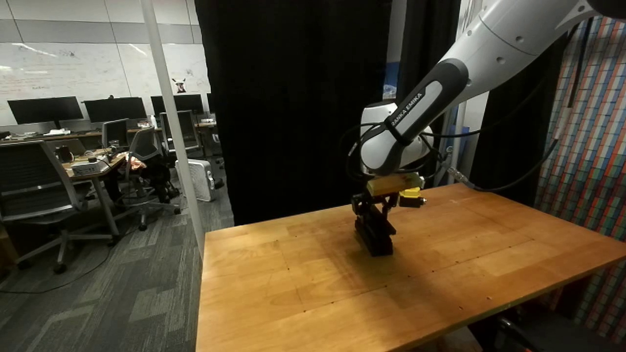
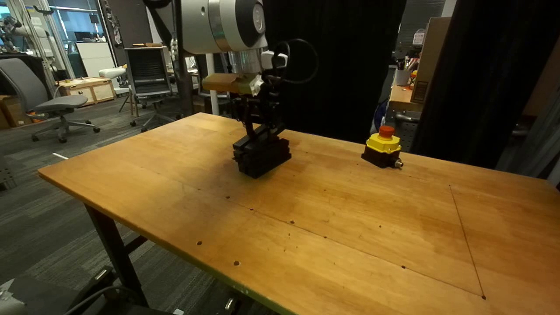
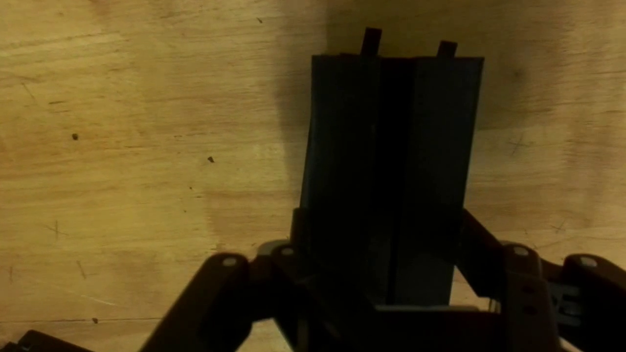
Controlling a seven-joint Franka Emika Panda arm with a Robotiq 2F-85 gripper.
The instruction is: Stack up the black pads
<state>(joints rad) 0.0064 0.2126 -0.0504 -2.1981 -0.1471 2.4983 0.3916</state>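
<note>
Dark fingers (image 3: 481, 259) of my gripper (image 3: 388, 244), low in the wrist view, stand either side of the black pads (image 3: 433, 156) (whether gripping, I cannot tell), piled right of center on the table (image 3: 146, 171).

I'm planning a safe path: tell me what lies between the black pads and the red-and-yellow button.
Only bare wooden tabletop lies between the black pads and the red-and-yellow button; that shows in an exterior view.
</note>
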